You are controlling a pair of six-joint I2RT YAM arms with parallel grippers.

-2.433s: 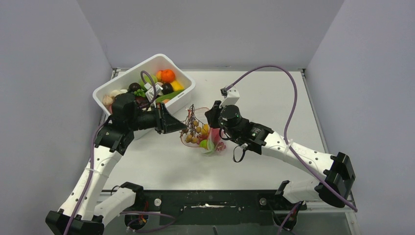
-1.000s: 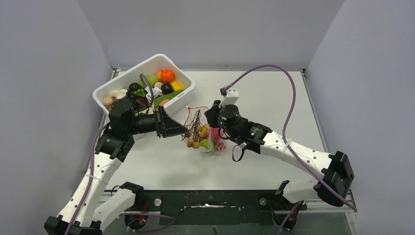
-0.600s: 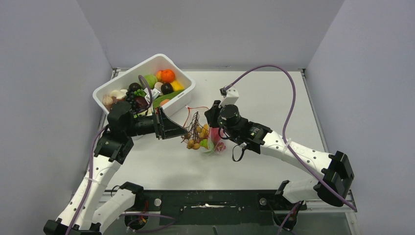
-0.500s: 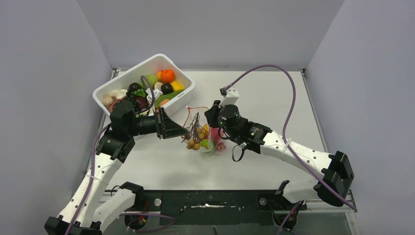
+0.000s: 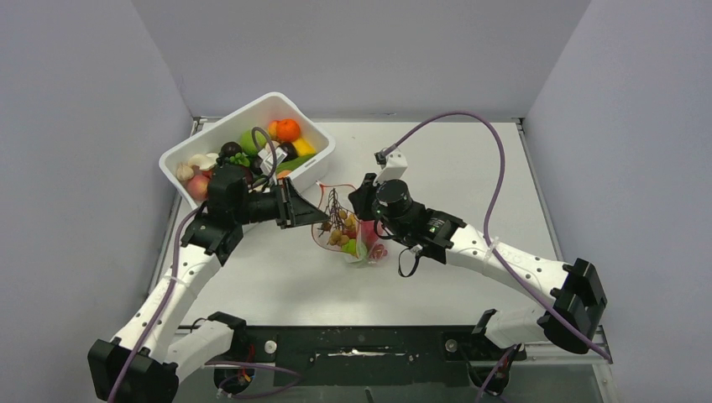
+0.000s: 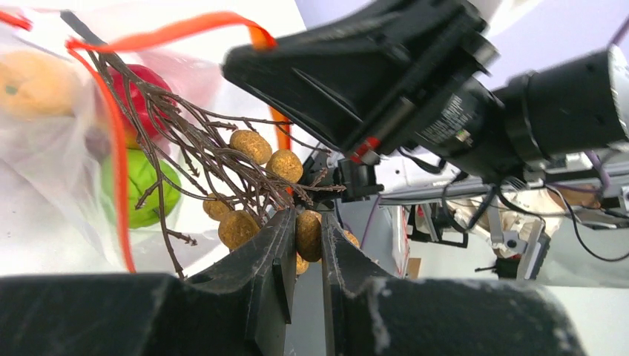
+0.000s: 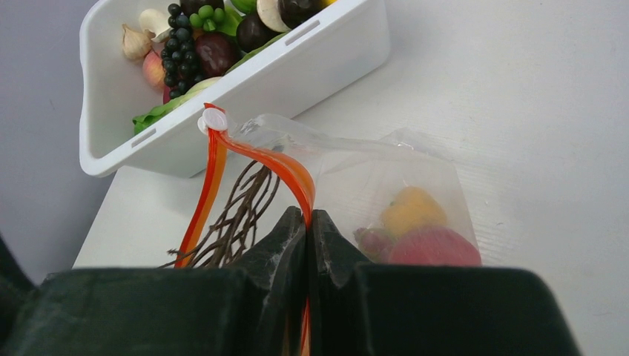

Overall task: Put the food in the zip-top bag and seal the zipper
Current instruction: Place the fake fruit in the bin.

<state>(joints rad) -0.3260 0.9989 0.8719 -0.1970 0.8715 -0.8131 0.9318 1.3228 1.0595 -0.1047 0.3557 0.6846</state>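
Observation:
The clear zip-top bag (image 5: 363,243) lies at the table's middle, its mouth held open toward the left. A red, a green and a yellow fruit (image 6: 139,190) lie inside it. My right gripper (image 7: 306,216) is shut on the red-orange zipper (image 7: 293,172) at the mouth's edge. My left gripper (image 6: 308,222) is shut on one brown fruit of a twiggy bunch of brown fruits (image 5: 339,228). That bunch hangs in the bag's mouth, inside the zipper loop (image 6: 167,33). In the top view the left gripper (image 5: 322,222) faces the right gripper (image 5: 363,195) across the mouth.
A white bin (image 5: 210,139) full of assorted toy fruit and vegetables stands at the back left, just behind my left arm. It is also close behind the bag in the right wrist view, as the white bin (image 7: 311,67). A purple cable (image 5: 495,151) arcs over the right side.
My left arm has moved only slightly, with the brown bunch still hanging in the bag's mouth. The right arm and its grip on the zipper have not moved.

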